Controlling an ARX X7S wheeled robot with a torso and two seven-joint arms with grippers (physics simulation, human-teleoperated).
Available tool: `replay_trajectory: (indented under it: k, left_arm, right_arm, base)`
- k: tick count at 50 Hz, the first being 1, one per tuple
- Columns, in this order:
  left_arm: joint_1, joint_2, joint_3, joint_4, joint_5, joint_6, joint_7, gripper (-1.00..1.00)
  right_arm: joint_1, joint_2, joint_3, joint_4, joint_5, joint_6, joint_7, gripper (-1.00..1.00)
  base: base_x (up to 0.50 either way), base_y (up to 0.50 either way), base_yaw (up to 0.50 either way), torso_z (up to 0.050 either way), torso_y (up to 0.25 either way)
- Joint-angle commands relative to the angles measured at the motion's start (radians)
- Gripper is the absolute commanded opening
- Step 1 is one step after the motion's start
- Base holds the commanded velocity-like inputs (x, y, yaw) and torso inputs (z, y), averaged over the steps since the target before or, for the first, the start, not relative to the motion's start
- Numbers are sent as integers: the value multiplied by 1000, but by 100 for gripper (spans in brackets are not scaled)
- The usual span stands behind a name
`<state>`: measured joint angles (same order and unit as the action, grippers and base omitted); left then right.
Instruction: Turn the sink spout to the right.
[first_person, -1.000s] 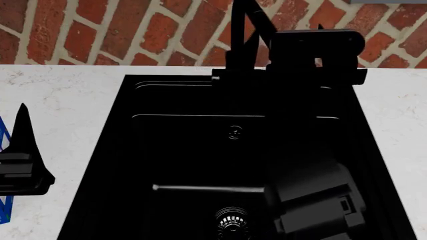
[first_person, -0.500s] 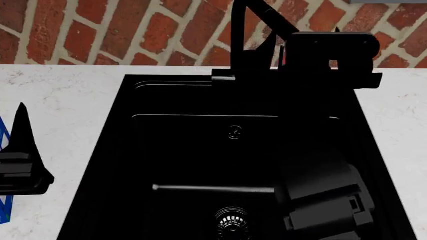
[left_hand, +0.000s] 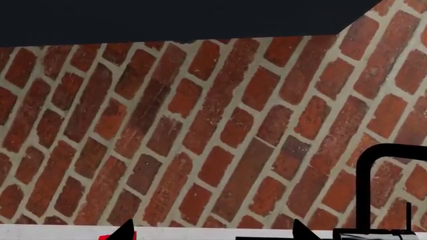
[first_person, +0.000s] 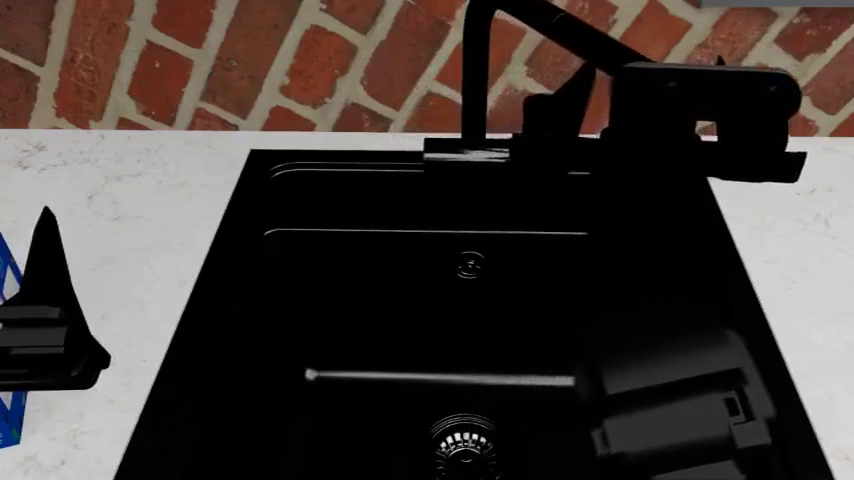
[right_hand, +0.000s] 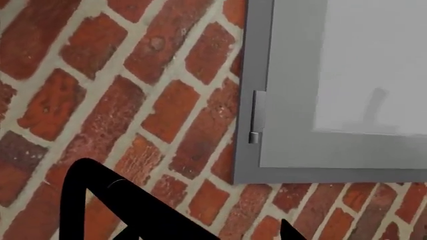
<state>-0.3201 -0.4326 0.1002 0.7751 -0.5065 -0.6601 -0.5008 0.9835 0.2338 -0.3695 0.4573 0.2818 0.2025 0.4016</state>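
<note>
The sink spout (first_person: 474, 75) rises from its black base (first_person: 467, 152) at the back rim of the sink (first_person: 214, 300), and its bent arm runs out and to the right. My right gripper (first_person: 647, 85) is at that arm, over the sink's back right corner. In the right wrist view the spout (right_hand: 100, 197) slants across between the jaws of the right gripper (right_hand: 208, 234), which stand apart. My left gripper (first_person: 47, 290) hangs over the counter left of the sink. It is open and empty (left_hand: 212, 232), with the spout (left_hand: 363, 190) off to its side.
A drain strainer (first_person: 465, 440) and a thin grey rod (first_person: 427, 377) lie in the basin. My right forearm (first_person: 667, 400) crosses the sink's right side. A blue rack (first_person: 7, 270) is at the far left. A grey window frame (right_hand: 280, 100) is set in the brick wall (first_person: 267, 60).
My right gripper has moved to the right along the back of the sink. The spout's bent arm has swung to the right with it. The left arm has not moved.
</note>
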Motion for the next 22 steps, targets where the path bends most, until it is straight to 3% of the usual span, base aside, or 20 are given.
replay_trajectory:
  k: [1,22]
  left_arm:
    - [0,-3,0,2,-4,0,-4,100]
    - [2,-7,4,-5,-2,11,-7,100]
  right_arm:
    - [9,16,7,-16,-8,7,21,100]
    - [35,11,6,65,-11,-34,10,100]
  base:
    - [0,0,0,0,0]
    - [0,0,0,0,0]
